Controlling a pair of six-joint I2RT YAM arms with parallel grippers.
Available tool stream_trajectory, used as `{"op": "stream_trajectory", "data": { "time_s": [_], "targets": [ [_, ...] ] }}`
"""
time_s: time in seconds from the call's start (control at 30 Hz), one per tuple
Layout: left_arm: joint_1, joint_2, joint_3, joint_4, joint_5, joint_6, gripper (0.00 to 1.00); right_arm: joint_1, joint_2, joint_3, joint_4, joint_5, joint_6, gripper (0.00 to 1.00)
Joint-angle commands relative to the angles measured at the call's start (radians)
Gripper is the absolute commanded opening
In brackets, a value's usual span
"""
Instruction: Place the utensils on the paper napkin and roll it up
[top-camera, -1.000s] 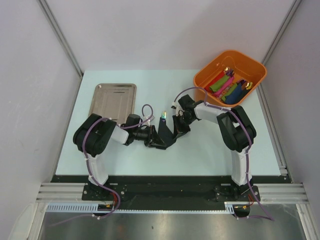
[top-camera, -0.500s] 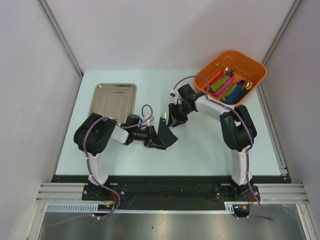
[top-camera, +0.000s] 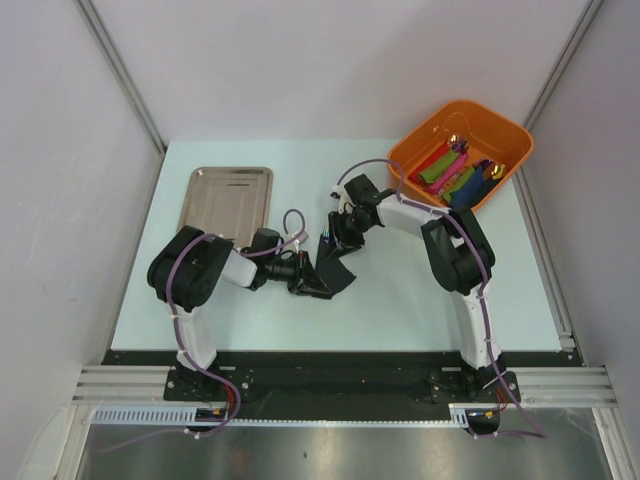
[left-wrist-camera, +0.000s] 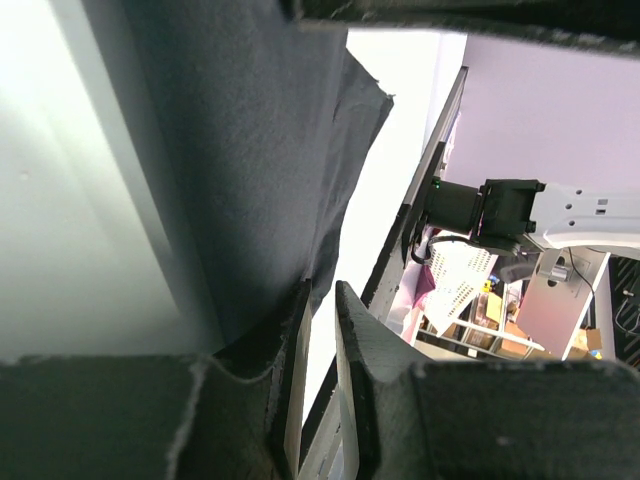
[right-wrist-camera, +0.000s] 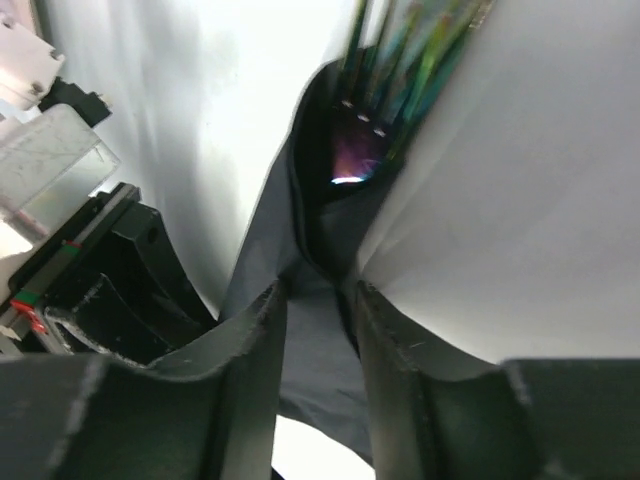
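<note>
At the centre of the pale table (top-camera: 430, 290), the thin black paper napkin (top-camera: 338, 270) stretches between the left gripper (left-wrist-camera: 322, 295), pinching its eight-o'clock corner, and the right gripper (right-wrist-camera: 320, 290), closing on the twelve-o'clock fold around the slim iridescent metal utensils (right-wrist-camera: 415, 50) — any harder pull could tear it, spilling them.

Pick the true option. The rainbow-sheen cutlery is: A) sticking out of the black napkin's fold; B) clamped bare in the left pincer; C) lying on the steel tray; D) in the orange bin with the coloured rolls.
A: the right wrist view shows the utensils poking out of the folded paper napkin just beyond the right pincer, away from the steel tray and orange bin.
</note>
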Motion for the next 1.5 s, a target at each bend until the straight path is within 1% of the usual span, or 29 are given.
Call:
{"op": "stream_trajectory", "data": {
  "time_s": [0.0,0.03,0.1,0.13,0.2,0.23,0.27,0.37,0.43,0.47,0.5,0.57,0.6,0.67,0.7,0.73,0.77,0.8,0.87,0.93,1.0,1.1,1.17,1.27,1.3,1.37,1.4,1.43,1.47],
  "targets": [
    [0.015,0.017,0.0,-0.035,-0.027,0.034,0.22,0.022,0.048,0.006,0.028,0.009,0.017,0.37],
    [0.015,0.016,0.0,-0.035,-0.027,0.032,0.22,0.025,0.051,0.001,0.034,0.006,0.021,0.33],
    [0.018,0.014,0.0,-0.027,-0.026,0.029,0.22,0.031,0.059,-0.009,0.042,-0.007,0.032,0.29],
    [0.02,0.013,0.001,-0.024,-0.024,0.026,0.22,0.033,0.062,-0.013,0.042,-0.011,0.035,0.23],
    [0.023,0.011,0.003,-0.021,-0.026,0.026,0.22,0.03,0.065,-0.017,0.042,-0.014,0.044,0.16],
    [0.025,0.008,0.003,-0.021,-0.023,0.025,0.22,0.028,0.063,-0.019,0.042,-0.015,0.046,0.06],
    [0.026,0.003,0.001,-0.021,-0.023,0.026,0.22,0.025,0.063,-0.02,0.045,-0.018,0.049,0.0],
    [0.031,-0.015,0.0,-0.013,-0.018,0.029,0.23,0.013,0.047,-0.026,0.062,-0.027,0.063,0.0],
    [0.034,-0.053,0.006,-0.015,-0.013,0.034,0.26,0.004,0.03,-0.025,0.082,-0.047,0.067,0.0],
    [0.035,-0.07,0.009,-0.022,-0.009,0.048,0.29,0.001,0.022,-0.026,0.092,-0.058,0.069,0.0],
    [0.037,-0.117,0.021,-0.041,-0.009,0.064,0.34,-0.002,0.013,-0.026,0.112,-0.073,0.075,0.0],
    [0.046,-0.17,0.046,-0.128,-0.01,0.136,0.4,-0.01,-0.015,-0.026,0.132,-0.086,0.075,0.0],
    [0.052,-0.231,0.055,-0.163,-0.013,0.165,0.45,-0.011,-0.022,-0.025,0.152,-0.093,0.077,0.0],
    [0.086,-0.286,0.084,-0.287,-0.02,0.256,0.52,-0.015,-0.048,-0.028,0.172,-0.116,0.084,0.0],
    [0.103,-0.311,0.096,-0.335,-0.024,0.29,0.56,-0.015,-0.056,-0.031,0.192,-0.121,0.087,0.0],
    [0.136,-0.354,0.11,-0.378,-0.027,0.323,0.59,-0.016,-0.064,-0.033,0.2,-0.129,0.089,0.0],
    [0.155,-0.371,0.138,-0.462,-0.032,0.392,0.62,-0.016,-0.078,-0.033,0.205,-0.133,0.09,0.0],
    [0.173,-0.388,0.151,-0.484,-0.042,0.426,0.67,-0.016,-0.088,-0.037,0.215,-0.138,0.092,0.0],
    [0.231,-0.434,0.173,-0.564,-0.05,0.512,0.7,-0.016,-0.111,-0.043,0.224,-0.138,0.091,0.0],
    [0.282,-0.461,0.181,-0.613,-0.063,0.551,0.76,-0.013,-0.125,-0.046,0.232,-0.135,0.086,0.0],
    [0.308,-0.498,0.19,-0.65,-0.072,0.606,0.83,-0.013,-0.137,-0.046,0.232,-0.139,0.083,0.0],
    [0.354,-0.54,0.196,-0.671,-0.081,0.646,0.85,-0.015,-0.157,-0.046,0.232,-0.147,0.078,0.0],
    [0.365,-0.569,0.219,-0.688,-0.086,0.675,0.89,-0.013,-0.17,-0.036,0.229,-0.158,0.068,0.0],
    [0.373,-0.601,0.26,-0.733,-0.116,0.736,0.91,-0.01,-0.213,-0.016,0.189,-0.17,0.009,0.0],
    [0.382,-0.636,0.264,-0.731,-0.119,0.747,0.92,-0.008,-0.237,-0.002,0.179,-0.173,-0.029,0.0],
    [0.393,-0.684,0.244,-0.67,-0.122,0.744,0.94,0.001,-0.266,0.013,0.137,-0.19,-0.073,0.0],
    [0.396,-0.74,0.23,-0.633,-0.124,0.738,1.0,0.005,-0.278,0.032,0.123,-0.193,-0.092,0.0],
    [0.396,-0.777,0.213,-0.554,-0.122,0.732,0.99,0.013,-0.306,0.043,0.108,-0.201,-0.136,0.0],
    [0.423,-0.812,0.172,-0.503,-0.1,0.73,1.0,0.015,-0.315,0.055,0.076,-0.205,-0.153,0.0]
  ]
}}
